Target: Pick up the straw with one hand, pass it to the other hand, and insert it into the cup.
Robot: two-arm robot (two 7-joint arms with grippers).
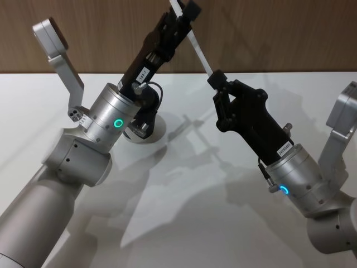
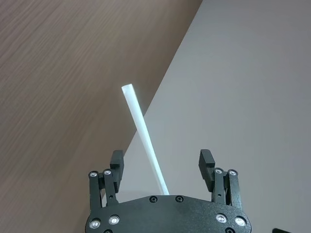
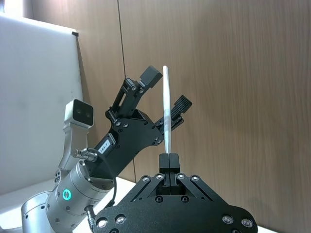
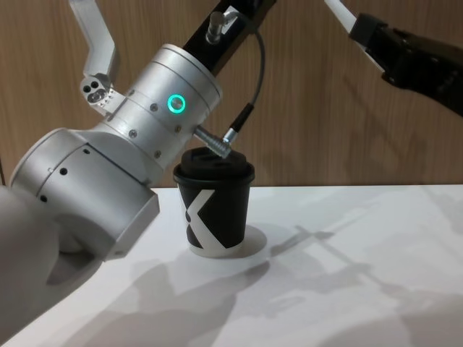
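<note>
We log silver-grey arm shells (image 1: 72,159), green ring (image 1: 117,123), dark cable (image 4: 261,65), black screw-studded left tool (image 2: 162,160), right tool (image 3: 168,160).

right claw (image 1: 215,79) pinches straw (image 1: 199,51) (held aloft)

Robotics test space with an office finish: a white table (image 1: 184,223) stands against wood-grain wall panelling (image 1: 111,33); a white board (image 3: 39,87) adjoins the wood. Silver-grey left arm (image 1: 106,120) and right arm (image 1: 304,181) reach over the table; a paper cup (image 4: 215,210) stands on it.
</note>
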